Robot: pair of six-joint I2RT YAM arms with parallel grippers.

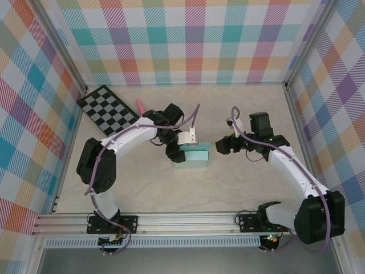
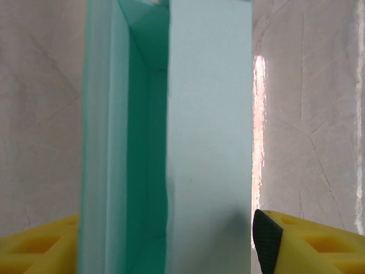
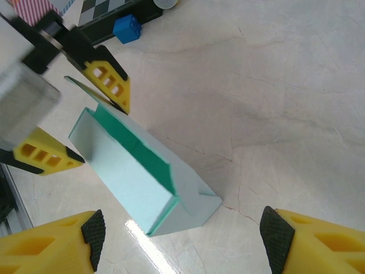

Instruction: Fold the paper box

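Your paper box point(image 1: 191, 158) sits at the centre of the table point(image 1: 239, 188), top open and the teal inside showing. Your left gripper point(image 1: 174, 152) is at its 9 o'clock end, yellow fingers point(image 2: 302, 240) straddling the walls with one pad right by the outer side. Whether it pinches the card or merely brackets it, you cannot tell. Your right gripper point(image 1: 223, 146) hangs just off the 3 o'clock end, jaws spread wide with nothing between them. The checkerboard point(image 1: 108, 108) lies well away at 10 o'clock, a small blue cube point(image 3: 126, 27) near it.
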